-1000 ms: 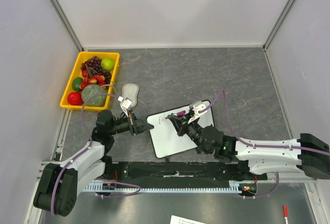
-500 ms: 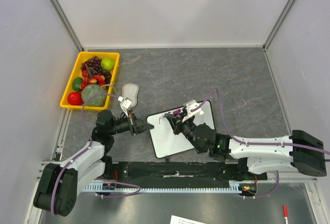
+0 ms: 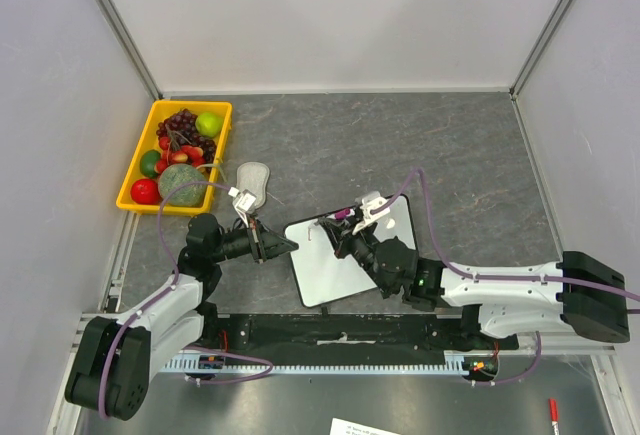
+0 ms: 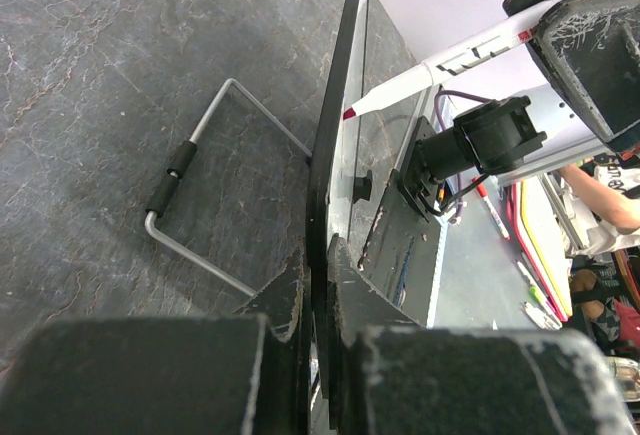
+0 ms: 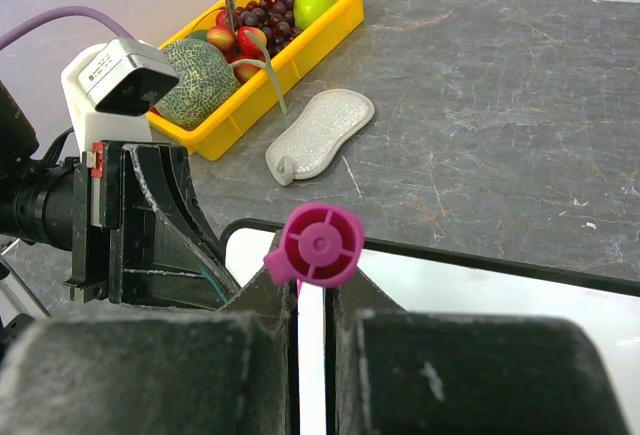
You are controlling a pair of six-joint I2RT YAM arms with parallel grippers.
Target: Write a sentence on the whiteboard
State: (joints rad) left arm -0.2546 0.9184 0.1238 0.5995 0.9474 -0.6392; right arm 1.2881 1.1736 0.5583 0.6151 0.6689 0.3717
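Observation:
The whiteboard (image 3: 325,277) lies tilted on the table between the arms; a small pink stroke shows on its white face. My left gripper (image 3: 288,246) is shut on the board's left edge; the left wrist view shows the black frame (image 4: 336,125) edge-on between my fingers (image 4: 288,300). My right gripper (image 3: 343,239) is shut on a magenta marker (image 3: 343,218) over the board's upper left corner. Its cap end (image 5: 320,244) faces the right wrist camera, above the board (image 5: 480,300). The marker tip (image 4: 351,112) sits at the board's face.
A yellow tray (image 3: 137,190) with fruit stands at the far left, also in the right wrist view (image 5: 330,17). A grey oval eraser pad (image 3: 254,177) lies beside it. The board's wire stand (image 4: 190,160) rests on the table. A red pen (image 3: 551,410) lies at bottom right.
My right gripper with the marker has moved slightly left over the board toward its upper left corner. The left arm and the board have not moved.

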